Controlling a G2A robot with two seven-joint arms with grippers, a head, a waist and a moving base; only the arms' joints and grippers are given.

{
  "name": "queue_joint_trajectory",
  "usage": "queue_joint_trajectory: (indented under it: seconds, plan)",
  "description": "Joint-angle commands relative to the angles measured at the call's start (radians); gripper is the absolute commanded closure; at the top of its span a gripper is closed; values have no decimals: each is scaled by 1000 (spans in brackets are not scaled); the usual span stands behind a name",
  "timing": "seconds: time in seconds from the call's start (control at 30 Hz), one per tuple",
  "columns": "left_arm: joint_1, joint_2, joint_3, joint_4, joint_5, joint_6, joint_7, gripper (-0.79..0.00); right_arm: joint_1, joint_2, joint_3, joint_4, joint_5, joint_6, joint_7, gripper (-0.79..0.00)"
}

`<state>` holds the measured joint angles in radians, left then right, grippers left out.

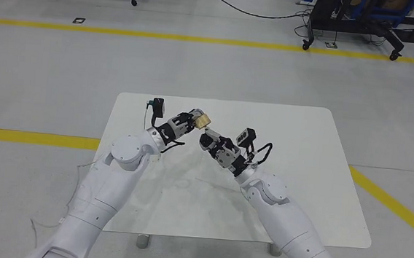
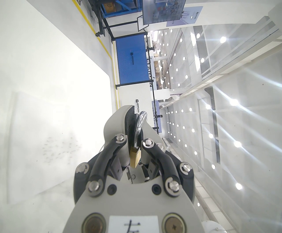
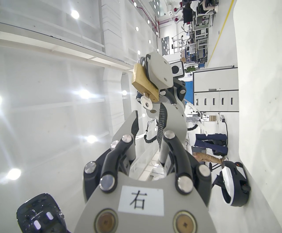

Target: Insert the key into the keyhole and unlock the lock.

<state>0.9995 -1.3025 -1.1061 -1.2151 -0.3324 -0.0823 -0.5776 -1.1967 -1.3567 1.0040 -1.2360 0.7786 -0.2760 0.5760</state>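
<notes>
Padlock (image 1: 202, 119) is sitting in mid-air over the middle of the table (image 1: 314, 159) in the top view. The left gripper (image 1: 191, 121) is clamping it and the right gripper (image 1: 210, 138) is facing it from just beside. Both are working well apart from the table's edges, so there is open room on every side. The tight spot is between the two grippers.

In the left wrist view, the left gripper (image 2: 139, 123) is pinching the padlock (image 2: 134, 157) between its fingers (image 2: 119, 125), with the shackle (image 2: 141, 121) showing between them.

In the right wrist view, the key (image 3: 147, 102) is standing in the keyhole at the padlock's (image 3: 144, 82) end, though how deep it is seated is hard to tell. The right gripper (image 3: 149, 114) is holding its fingers (image 3: 167, 123) apart, gripping nothing, with the key just beyond the tips. Insertion looks done, and turning is the step in hand. The next move is calling for closing squarely on the key and twisting it without dragging the padlock out of the left grip.
</notes>
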Motion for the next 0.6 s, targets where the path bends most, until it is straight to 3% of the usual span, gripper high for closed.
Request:
queue_joint_trajectory:
  seconds: [0.0,0.27,0.43,0.57]
  plan:
    - [1,0,-1,-1,1,-1,-1,0,3,-3,0,8,8,0,1,-129]
    - [-1,-1,0,-1,15,4,-12,0,12,-10,8,29,19,-7,7,-111]
    - [-1,-1,-3,-1,17,3,-14,0,12,-13,15,36,29,-2,11,0]
    - [-2,-2,-2,-1,20,4,-19,0,15,-17,16,44,51,16,32,0]
